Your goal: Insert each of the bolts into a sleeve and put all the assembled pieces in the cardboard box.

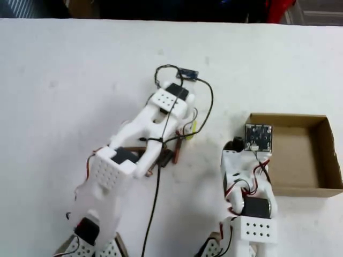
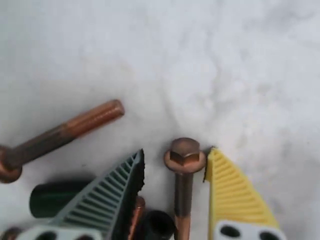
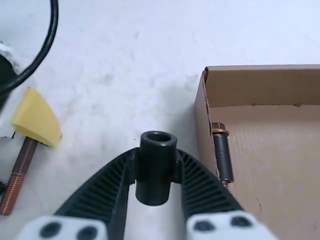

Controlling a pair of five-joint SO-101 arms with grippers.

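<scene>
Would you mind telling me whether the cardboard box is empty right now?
No, one bolt seated in a sleeve lies inside the cardboard box, beside its wall.

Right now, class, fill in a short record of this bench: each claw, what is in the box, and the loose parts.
Left claw: open, straddling the head of a copper bolt that lies on the table
Right claw: shut on a black sleeve, just outside the cardboard box
Box contents: one bolt-in-sleeve piece lying along a side wall
Loose parts: second bolt and dark sleeve, on the table near the left claw
</scene>
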